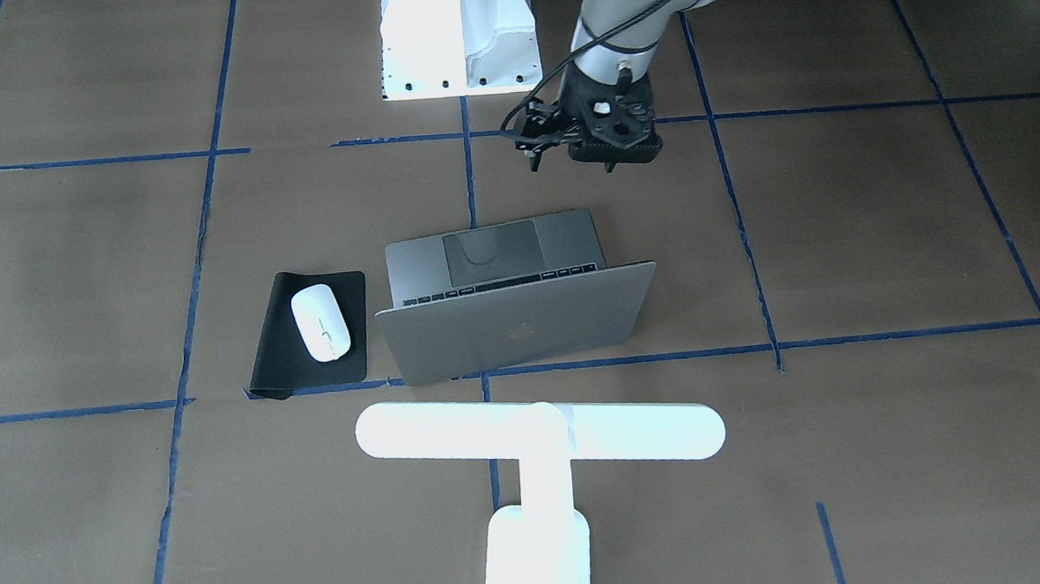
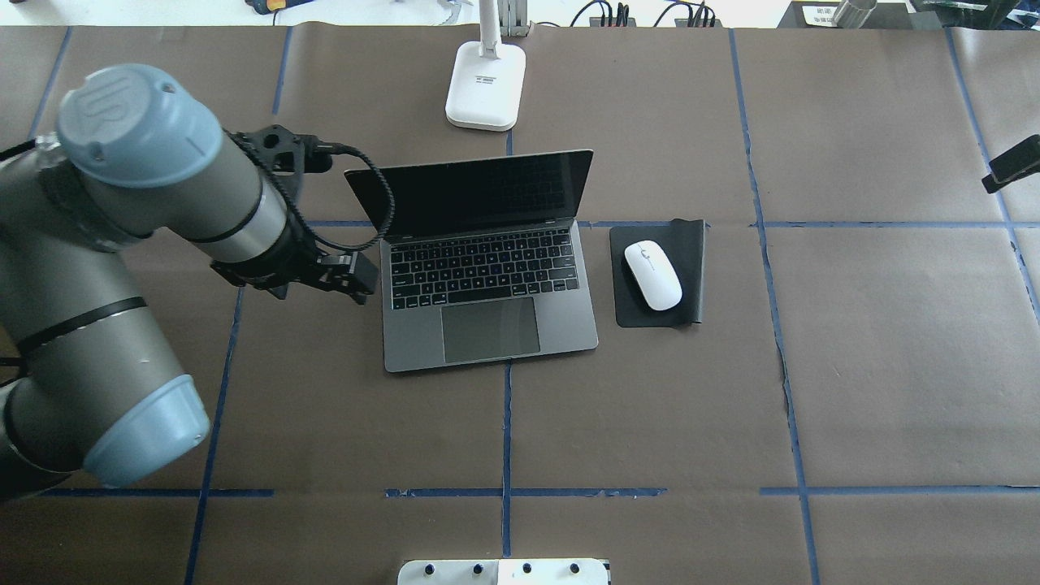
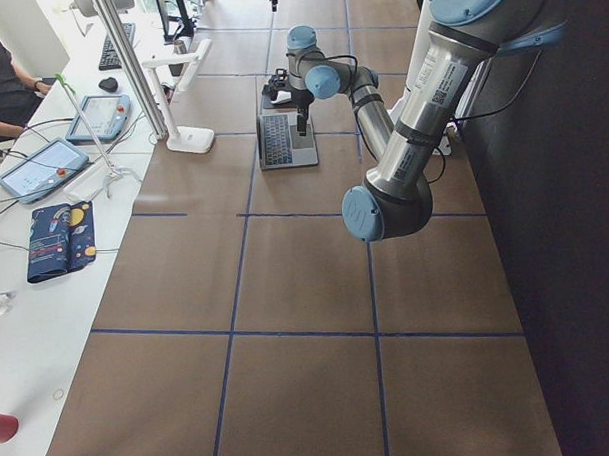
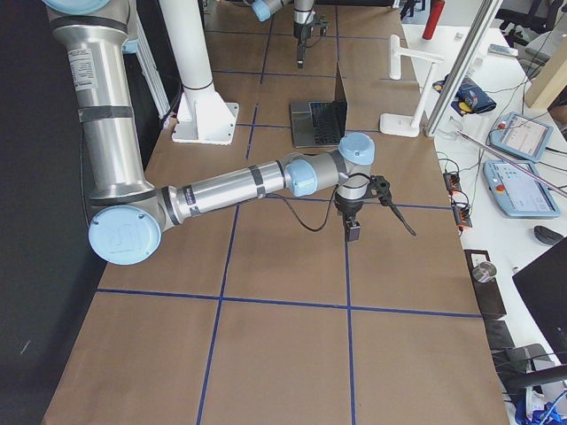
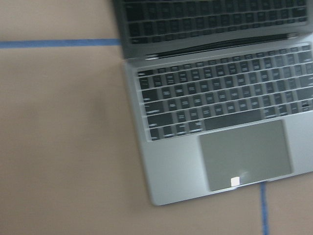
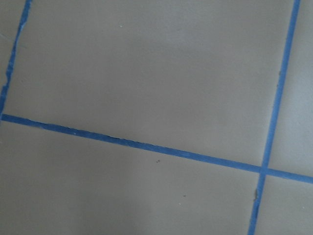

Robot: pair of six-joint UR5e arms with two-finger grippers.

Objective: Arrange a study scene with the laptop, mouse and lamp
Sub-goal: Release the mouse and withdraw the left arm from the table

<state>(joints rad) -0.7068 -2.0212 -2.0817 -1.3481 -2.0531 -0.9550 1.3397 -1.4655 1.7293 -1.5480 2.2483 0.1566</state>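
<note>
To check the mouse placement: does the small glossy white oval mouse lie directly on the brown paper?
No, the glossy white oval mouse rests on a black rectangular mat beside the open space-grey metal laptop.

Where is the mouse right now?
In the overhead view the mouse sits on the black mat, just right of the open laptop, on the robot's right side.

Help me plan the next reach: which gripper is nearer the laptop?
Left. The left gripper is right beside the laptop; the right gripper is far off, past the mouse.
</note>
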